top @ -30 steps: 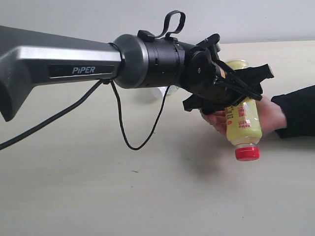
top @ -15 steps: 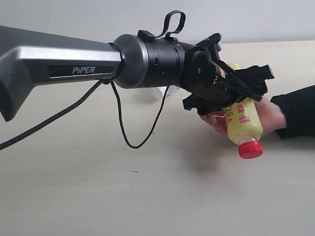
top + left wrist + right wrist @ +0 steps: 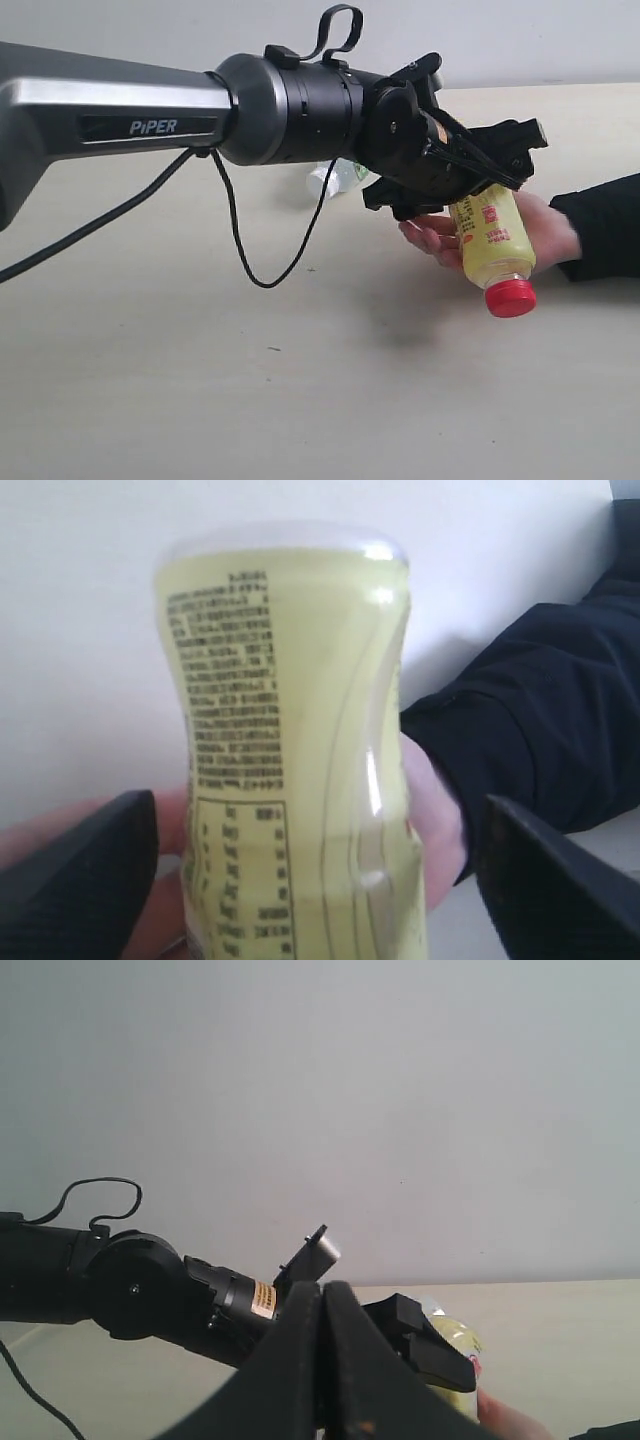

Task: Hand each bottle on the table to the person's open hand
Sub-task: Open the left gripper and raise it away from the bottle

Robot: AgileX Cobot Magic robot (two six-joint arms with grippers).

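**Yellow bottle rests in the hand**

Farther back, a clear bottle (image 3: 335,178) lies on the tabletop (image 3: 250,380). The left gripper (image 3: 465,170) is spread wide around the yellow bottle (image 3: 492,245), which has a printed label and a red cap (image 3: 511,298) and lies tilted on the person's open hand (image 3: 545,225). The right gripper (image 3: 320,1360) is pinched closed.

"PiPER" on left arm (image 3: 100,100)

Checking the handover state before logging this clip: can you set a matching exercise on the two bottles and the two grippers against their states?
Things:
1. yellow bottle
2. clear bottle
3. left gripper
4. right gripper

States:
A. shut, empty
B. on the table
C. open
D. in the hand

Pairs: 1-D, 2-B, 3-C, 4-A
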